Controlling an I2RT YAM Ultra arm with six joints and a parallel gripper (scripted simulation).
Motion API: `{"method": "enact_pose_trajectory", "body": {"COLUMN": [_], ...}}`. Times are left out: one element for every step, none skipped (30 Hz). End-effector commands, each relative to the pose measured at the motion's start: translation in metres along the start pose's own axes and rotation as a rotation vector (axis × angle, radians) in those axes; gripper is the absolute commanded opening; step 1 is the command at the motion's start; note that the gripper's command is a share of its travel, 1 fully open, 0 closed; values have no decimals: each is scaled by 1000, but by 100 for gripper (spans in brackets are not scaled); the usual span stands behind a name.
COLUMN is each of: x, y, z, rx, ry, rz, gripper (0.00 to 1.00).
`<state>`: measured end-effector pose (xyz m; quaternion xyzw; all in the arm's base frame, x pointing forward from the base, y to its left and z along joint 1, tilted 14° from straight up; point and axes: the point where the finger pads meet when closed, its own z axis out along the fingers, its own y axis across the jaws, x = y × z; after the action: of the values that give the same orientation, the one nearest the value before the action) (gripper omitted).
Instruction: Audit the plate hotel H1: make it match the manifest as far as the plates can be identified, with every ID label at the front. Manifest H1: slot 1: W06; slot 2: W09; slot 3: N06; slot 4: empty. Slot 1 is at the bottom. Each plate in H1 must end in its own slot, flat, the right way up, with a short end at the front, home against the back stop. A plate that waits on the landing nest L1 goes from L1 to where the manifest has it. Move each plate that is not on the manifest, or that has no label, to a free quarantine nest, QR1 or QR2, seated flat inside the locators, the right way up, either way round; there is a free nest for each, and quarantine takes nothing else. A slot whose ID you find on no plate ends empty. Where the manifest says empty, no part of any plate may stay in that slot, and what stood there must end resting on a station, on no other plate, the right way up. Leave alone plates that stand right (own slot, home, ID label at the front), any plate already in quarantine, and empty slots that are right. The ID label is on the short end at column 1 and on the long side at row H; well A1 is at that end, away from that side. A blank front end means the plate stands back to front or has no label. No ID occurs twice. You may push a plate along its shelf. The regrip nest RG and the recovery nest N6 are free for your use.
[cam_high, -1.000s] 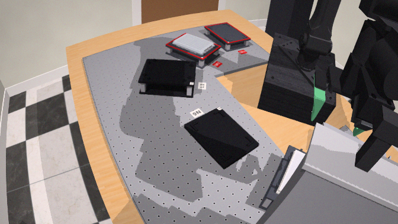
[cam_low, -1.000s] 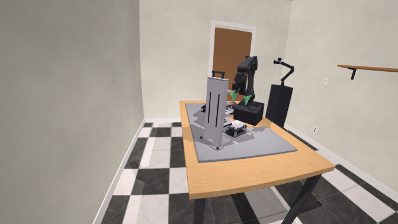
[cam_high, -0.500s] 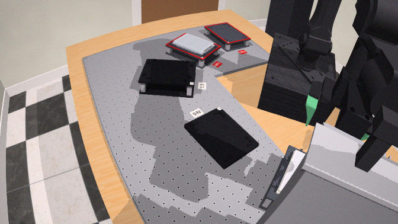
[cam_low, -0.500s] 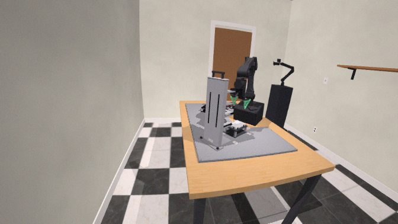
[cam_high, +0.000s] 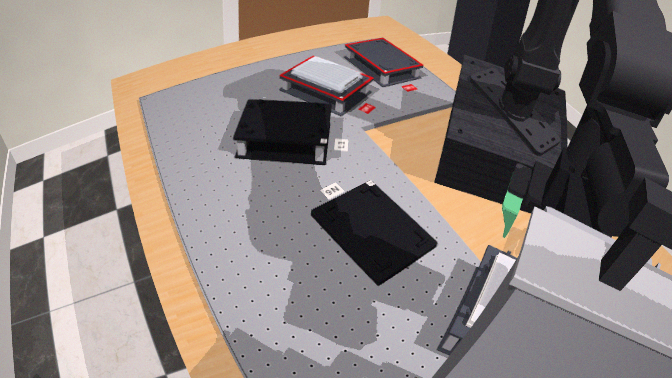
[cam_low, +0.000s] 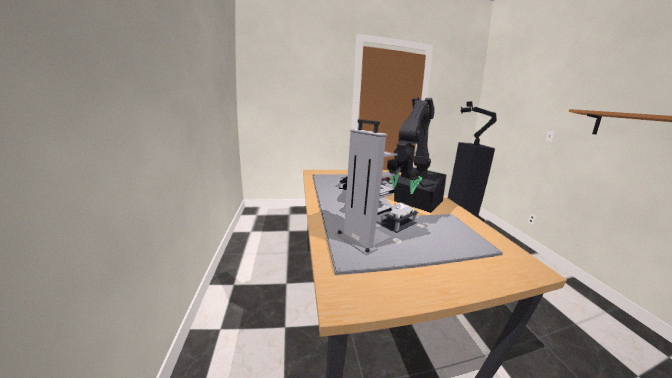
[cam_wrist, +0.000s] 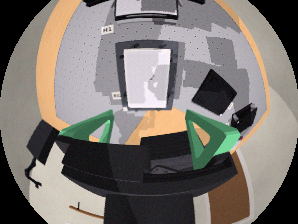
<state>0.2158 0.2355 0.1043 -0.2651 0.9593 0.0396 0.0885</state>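
Plate hotel H1 (cam_low: 364, 150): grey upright tower at the near edge of the perforated mat (cam_high: 210, 240); in the top view a white plate edge (cam_high: 492, 285) shows at its side, that of the plate on the landing nest, not in a hotel slot.
Landing nest below gripper (cam_wrist: 148, 46): dark frame holding a white plate (cam_wrist: 143, 79), seen in the wrist view between the green fingers.
Recovery nest N6 (cam_high: 372, 230): flat black nest with corner locators, nothing on it; tag "N6" just beside its far corner.
Raised black nest (cam_high: 282, 127): stands beyond N6, carrying no plate.
Quarantine nest, nearer (cam_high: 326, 90): red-rimmed, holds a white well plate (cam_high: 327, 74) lying flat.
Quarantine nest, farther (cam_high: 384, 56): red-rimmed, dark top, no plate visible.
Gripper (cam_wrist: 160, 132): jaws fully apart, holding nothing, touching nothing; it hangs above the landing nest, beside the arm's black pedestal (cam_high: 480, 150).
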Motion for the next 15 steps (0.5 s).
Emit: {"method": "enact_pose_trajectory", "body": {"x": [-8, -10, -8, -7, -7, -7, -8, -8, -8, -8, -8, -11, -24, -26, -26], "y": [1, 4, 4, 3, 3, 2, 2, 2, 2, 1, 1, 2, 5, 6, 6], "z": [6, -1, 8, 16, 20, 23, 26, 30, 33, 36, 37, 30, 17, 16, 16], "rx": [-12, -25, -19, -14, -14, -14, -13, -13, -13, -13, -13, -20, -34, -35, -35], "ry": [-29, -63, -44, -29, -29, -29, -29, -29, -29, -29, -29, -52, -98, -105, -105], "rz": [3, -4, -4, -4, -3, -2, -1, 0, 1, 2, 3, 4, 5, 6, 6], "gripper": [100, 100, 100, 100, 100, 100, 100, 100, 100, 100, 100, 100, 100, 100, 100]}}
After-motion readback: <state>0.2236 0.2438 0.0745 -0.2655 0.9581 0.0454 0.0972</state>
